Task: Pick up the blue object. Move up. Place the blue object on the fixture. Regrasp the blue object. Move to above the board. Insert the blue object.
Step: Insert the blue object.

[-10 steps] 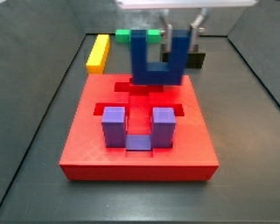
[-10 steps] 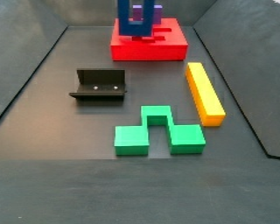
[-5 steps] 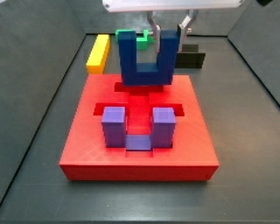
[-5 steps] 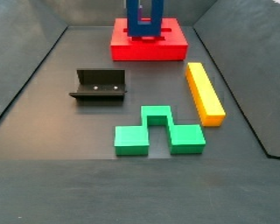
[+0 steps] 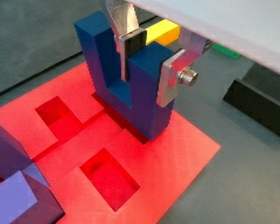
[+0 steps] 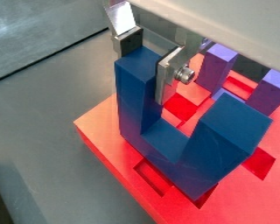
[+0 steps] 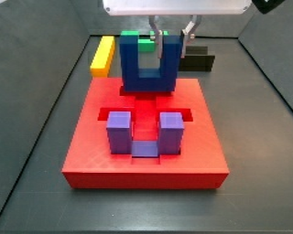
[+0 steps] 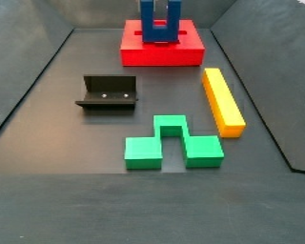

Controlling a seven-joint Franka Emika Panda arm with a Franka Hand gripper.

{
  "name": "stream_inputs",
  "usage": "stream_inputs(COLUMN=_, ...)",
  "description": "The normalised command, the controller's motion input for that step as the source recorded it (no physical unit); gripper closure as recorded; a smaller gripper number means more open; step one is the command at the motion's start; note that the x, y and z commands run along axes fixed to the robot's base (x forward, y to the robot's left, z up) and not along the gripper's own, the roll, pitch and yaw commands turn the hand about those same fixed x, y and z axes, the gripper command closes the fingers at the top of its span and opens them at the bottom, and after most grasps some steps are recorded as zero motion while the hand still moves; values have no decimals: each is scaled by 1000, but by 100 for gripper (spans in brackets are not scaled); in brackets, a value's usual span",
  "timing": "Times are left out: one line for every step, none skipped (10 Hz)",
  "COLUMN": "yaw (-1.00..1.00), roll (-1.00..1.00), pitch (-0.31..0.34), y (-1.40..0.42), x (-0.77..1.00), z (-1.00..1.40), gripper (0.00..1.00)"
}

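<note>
Gripper (image 5: 145,54) clamped on one prong of blue block (image 7: 150,69), block now lower vs 1 s ago, upright w/ base at board (image 7: 146,146) far-end recesses, purple block (image 7: 144,132) unmoved.

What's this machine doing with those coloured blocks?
The arm's end effector is clamped on one prong of a dark blue U-shaped plastic block, holding it upright over the far end of a large flat red board with cut-out recesses. A purple U-shaped block already sits in the board's near end. On the floor lie a yellow bar, a green block and the black bracket-like fixture, all untouched.
</note>
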Motion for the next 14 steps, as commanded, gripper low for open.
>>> stream_inputs(yaw=0, roll=-346, pitch=-103, y=11, x=-37, z=0, gripper=100)
stream_inputs(yaw=0, roll=-243, pitch=-71, y=0, x=-57, z=0, gripper=100)
stream_inputs(yaw=0, roll=-161, pitch=-41, y=0, x=-31, z=-86, gripper=100)
stream_inputs(yaw=0, roll=0, pitch=0, y=-6, x=0, z=-183, gripper=100)
stream_inputs(yaw=-49, roll=96, pitch=3, y=-54, x=14, z=-174, gripper=100)
stream_inputs(yaw=-169, roll=116, pitch=44, y=0, x=0, z=-66, gripper=100)
stream_inputs(yaw=-146, roll=69, pitch=49, y=0, x=0, z=-49, gripper=100)
stream_inputs(yaw=-163, roll=67, pitch=54, y=17, x=-3, z=-31, gripper=100)
stream_inputs(yaw=-166, roll=33, pitch=50, y=106, x=-114, z=0, gripper=100)
stream_inputs(yaw=-146, roll=0, pitch=17, y=80, x=-129, z=0, gripper=100)
stream_inputs(yaw=-120, roll=0, pitch=0, y=54, x=-131, z=0, gripper=100)
stream_inputs(yaw=-31, roll=0, pitch=0, y=0, x=-180, z=-26, gripper=100)
stream_inputs(yaw=0, roll=-19, pitch=-3, y=-23, x=-89, z=-97, gripper=100)
stream_inputs(yaw=0, roll=0, pitch=-6, y=-140, x=0, z=-254, gripper=100)
